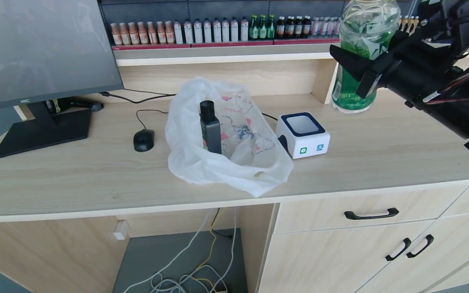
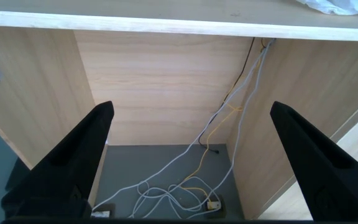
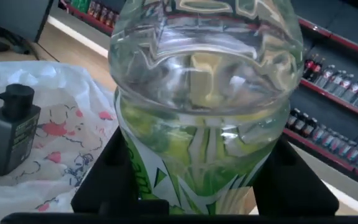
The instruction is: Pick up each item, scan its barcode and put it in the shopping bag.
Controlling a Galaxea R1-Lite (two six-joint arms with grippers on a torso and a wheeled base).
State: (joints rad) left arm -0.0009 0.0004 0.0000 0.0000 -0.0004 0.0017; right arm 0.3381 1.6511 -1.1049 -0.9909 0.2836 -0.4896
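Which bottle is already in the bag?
The small dark bottle, standing in the white bag; the big green-labelled bottle is held by the right gripper.

Our right hand (image 1: 365, 67) sits raised, clamped on the bottle (image 1: 367, 24). Our left hand (image 2: 191, 155) hangs low, fingers wide apart.

Worktop (image 1: 381, 154): pale wood.
Shopping bag (image 1: 202, 167): white, laid mid-worktop.
Scanner (image 1: 303, 135): set just right of the bag.
Mouse (image 1: 143, 140): near the bag's left.
Monitor stand (image 1: 43, 132): well left of the bag.
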